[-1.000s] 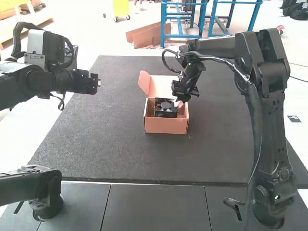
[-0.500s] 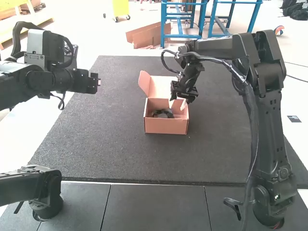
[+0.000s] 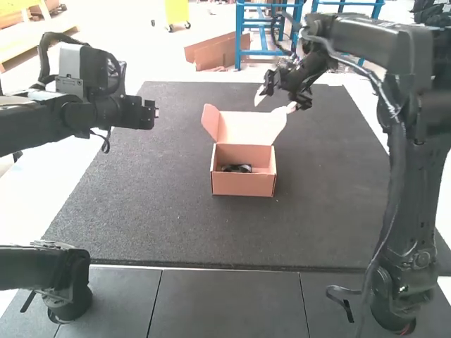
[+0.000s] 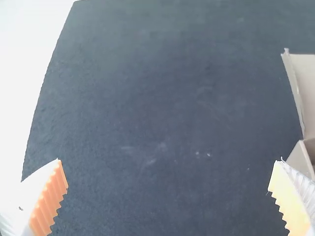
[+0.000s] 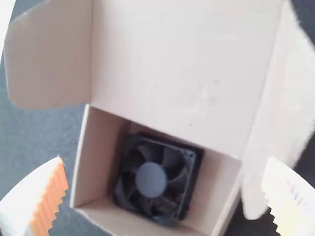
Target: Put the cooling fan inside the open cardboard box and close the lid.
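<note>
The open cardboard box point(image 3: 242, 169) stands mid-mat with its lid point(image 3: 243, 127) upright at the back. The black cooling fan point(image 3: 235, 168) lies flat inside on the box floor, its hub and blades plain in the right wrist view point(image 5: 155, 180). My right gripper point(image 3: 279, 93) hangs open above and behind the lid, empty, with the box point(image 5: 162, 147) below its white ribbed fingers point(image 5: 42, 199). To the left of the box my left gripper point(image 3: 149, 113) hovers open over the bare mat, a box flap edge point(image 4: 298, 98) showing at the side of its view.
The black mat point(image 3: 155, 190) covers the table, with bare room around the box. Flattened cardboard point(image 3: 215, 51) and blue frames point(image 3: 271, 21) lie beyond the mat's far edge.
The fan has dropped from the right gripper into the box. The right gripper opened, rose and drew back behind the lid. The left gripper shifted slightly right.
</note>
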